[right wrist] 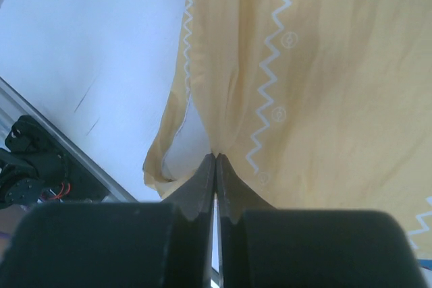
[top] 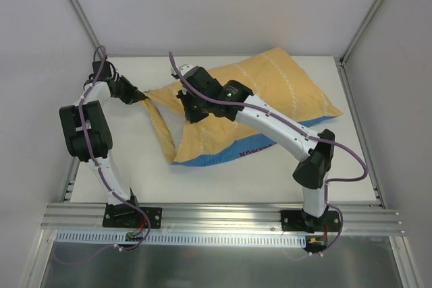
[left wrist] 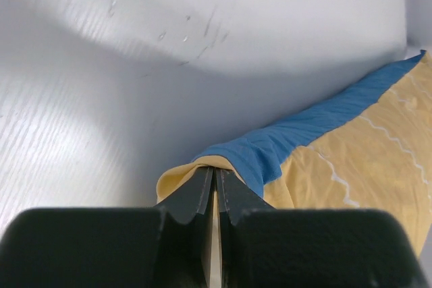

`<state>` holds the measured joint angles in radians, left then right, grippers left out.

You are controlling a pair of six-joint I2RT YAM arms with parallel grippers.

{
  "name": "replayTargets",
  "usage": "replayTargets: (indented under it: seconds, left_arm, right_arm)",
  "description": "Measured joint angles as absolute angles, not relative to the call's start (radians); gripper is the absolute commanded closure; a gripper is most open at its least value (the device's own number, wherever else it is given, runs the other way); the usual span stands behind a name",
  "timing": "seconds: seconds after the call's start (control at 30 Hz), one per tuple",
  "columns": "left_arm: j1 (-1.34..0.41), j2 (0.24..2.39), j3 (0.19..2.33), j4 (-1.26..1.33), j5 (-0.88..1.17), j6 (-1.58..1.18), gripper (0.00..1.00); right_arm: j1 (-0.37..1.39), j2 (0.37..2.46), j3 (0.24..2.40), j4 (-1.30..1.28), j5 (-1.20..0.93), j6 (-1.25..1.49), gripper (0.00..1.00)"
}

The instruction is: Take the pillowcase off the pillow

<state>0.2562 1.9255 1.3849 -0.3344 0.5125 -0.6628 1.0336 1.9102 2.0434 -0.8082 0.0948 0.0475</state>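
The pillowcase lies yellow-orange face up on the white table, with a blue edge and red lettering showing along its near side. It bulges with the pillow inside. My left gripper is shut on the pillowcase's left corner, where yellow and blue fabric fold over the fingertips. My right gripper is shut on a pinch of the yellow top layer near the open left end. A patch of white pillow shows inside the opening, beside the right gripper.
The white table is bounded by grey walls at the back and sides. An aluminium rail runs along the near edge and carries both arm bases. The pillowcase's far corner reaches close to the table's back right edge.
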Motion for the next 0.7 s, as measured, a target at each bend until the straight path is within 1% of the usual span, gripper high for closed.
replayTargets:
  seconds: [0.1, 0.2, 0.23, 0.27, 0.3, 0.37, 0.5, 0.63, 0.7]
  left_arm:
    - [0.257, 1.958, 1.433, -0.323, 0.537, -0.666, 1.00]
    - [0.257, 1.993, 1.475, -0.316, 0.559, -0.667, 0.81]
    - [0.257, 2.010, 1.492, -0.310, 0.570, -0.669, 0.72]
    - [0.257, 2.030, 1.512, -0.309, 0.582, -0.670, 0.51]
    - [0.257, 2.055, 1.539, -0.303, 0.597, -0.665, 0.40]
    - [0.254, 2.112, 1.593, -0.286, 0.625, -0.672, 0.23]
    - [0.237, 2.214, 1.685, -0.265, 0.681, -0.672, 0.22]
    - [0.215, 2.258, 1.709, -0.252, 0.727, -0.672, 0.27]
    - [0.209, 2.257, 1.705, -0.249, 0.733, -0.669, 0.27]
  right_arm:
    - [1.011, 1.925, 2.069, -0.809, 0.093, 0.048, 0.99]
    - [0.984, 1.932, 2.072, -0.803, 0.092, 0.050, 0.99]
    - [0.978, 1.934, 2.072, -0.800, 0.091, 0.051, 0.99]
    - [0.967, 1.937, 2.072, -0.794, 0.088, 0.052, 0.99]
    - [0.958, 1.939, 2.075, -0.789, 0.083, 0.054, 0.99]
    - [0.936, 1.950, 2.087, -0.783, 0.064, 0.064, 0.99]
    - [0.867, 1.973, 2.121, -0.758, 0.011, 0.095, 0.99]
    - [0.778, 2.005, 2.136, -0.744, -0.073, 0.139, 0.99]
    - [0.747, 2.027, 2.135, -0.746, -0.093, 0.150, 0.99]
